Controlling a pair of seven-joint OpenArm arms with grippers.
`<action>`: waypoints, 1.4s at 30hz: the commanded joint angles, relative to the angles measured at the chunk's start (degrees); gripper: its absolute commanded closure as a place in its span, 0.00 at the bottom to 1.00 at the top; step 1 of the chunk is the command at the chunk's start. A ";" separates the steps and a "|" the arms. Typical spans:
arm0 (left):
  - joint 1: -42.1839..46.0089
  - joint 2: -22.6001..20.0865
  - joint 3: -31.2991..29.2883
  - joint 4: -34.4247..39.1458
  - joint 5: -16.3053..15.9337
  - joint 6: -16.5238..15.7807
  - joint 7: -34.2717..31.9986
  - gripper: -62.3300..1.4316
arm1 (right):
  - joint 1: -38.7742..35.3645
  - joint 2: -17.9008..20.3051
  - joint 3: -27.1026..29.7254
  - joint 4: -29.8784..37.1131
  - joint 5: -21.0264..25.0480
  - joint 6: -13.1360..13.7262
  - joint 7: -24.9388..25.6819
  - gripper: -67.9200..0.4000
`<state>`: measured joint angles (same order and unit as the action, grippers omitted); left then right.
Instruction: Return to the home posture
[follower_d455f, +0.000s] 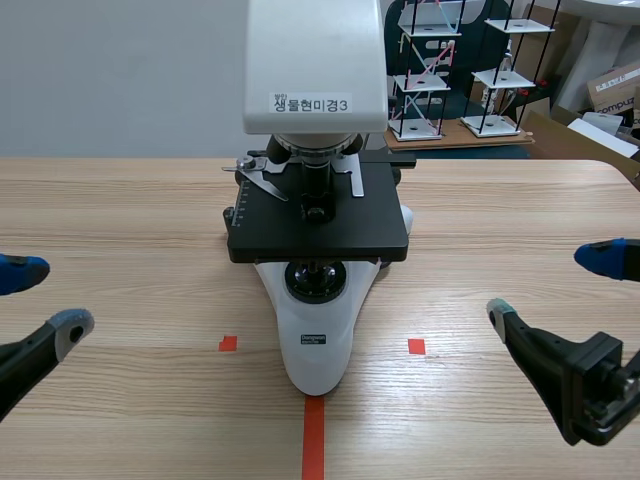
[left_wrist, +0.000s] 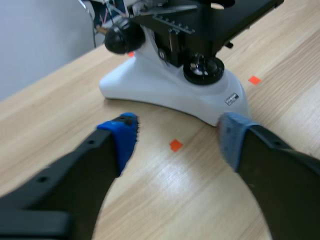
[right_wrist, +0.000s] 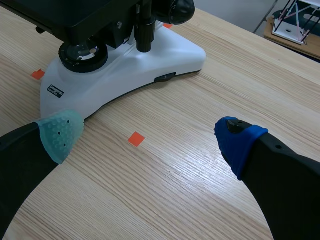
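Note:
A white microscope with a black stage stands at the table's middle, its base ahead of my left gripper and its base ahead of my right gripper. My left gripper sits low at the table's left side, open and holding nothing; its fingers spread wide in the left wrist view. My right gripper sits low at the right side, also open and holding nothing. Both are well apart from the microscope.
Orange-red tape squares and a tape line mark the wooden table. White shelf models and cardboard boxes stand behind the table's far edge at the right.

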<state>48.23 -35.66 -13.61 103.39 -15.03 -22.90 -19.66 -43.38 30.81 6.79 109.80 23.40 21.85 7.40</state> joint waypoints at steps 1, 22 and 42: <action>0.63 1.29 -0.50 0.15 -0.57 -1.03 0.66 0.28 | 0.50 0.11 0.11 0.33 0.42 0.04 0.85 0.15; 2.34 4.68 -3.93 6.56 3.72 -1.31 6.29 0.00 | 0.50 0.11 0.00 0.33 0.39 0.24 0.83 0.15; 2.23 4.68 -3.93 6.54 3.72 -1.27 3.61 0.00 | 0.50 0.11 0.00 0.33 0.39 0.24 0.83 0.15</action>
<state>50.17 -30.96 -17.87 109.60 -10.52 -24.14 -15.20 -43.38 30.81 6.79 109.80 23.40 22.06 7.40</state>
